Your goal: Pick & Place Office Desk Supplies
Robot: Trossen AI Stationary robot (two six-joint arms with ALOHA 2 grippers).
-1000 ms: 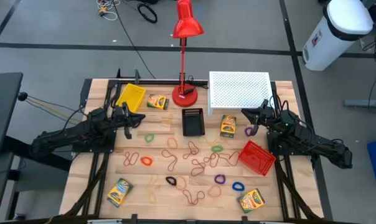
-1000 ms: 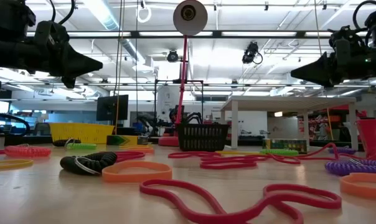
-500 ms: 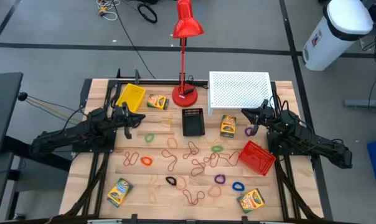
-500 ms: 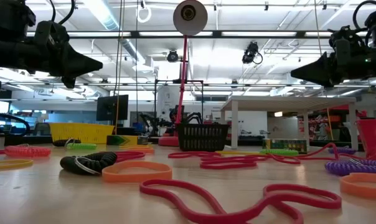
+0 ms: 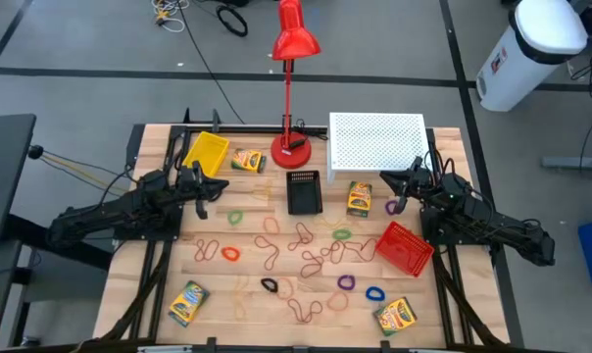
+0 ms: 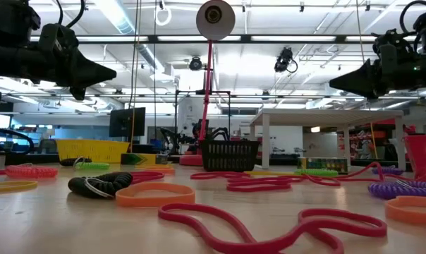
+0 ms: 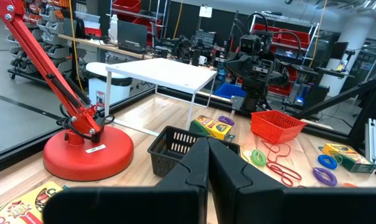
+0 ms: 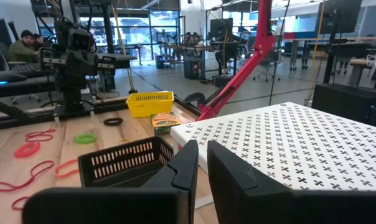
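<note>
Jaws closed, empty on left gripper (image 5: 206,184); right gripper (image 5: 389,180) barely parted, empty, above table edges.

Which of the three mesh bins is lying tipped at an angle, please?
The red bin, by the right arm; it sits skewed, while the black and yellow bins sit squarer.

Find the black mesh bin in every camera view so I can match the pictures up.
High view: black mesh bin toward the back-middle of the table, just below the red lamp base.
Low view: black mesh bin mid-picture, far back, under the lamp pole.
Left wrist view: centre, right of the lamp base.
Right wrist view: lower left of centre.
Shared landmark: the red lamp.
</note>
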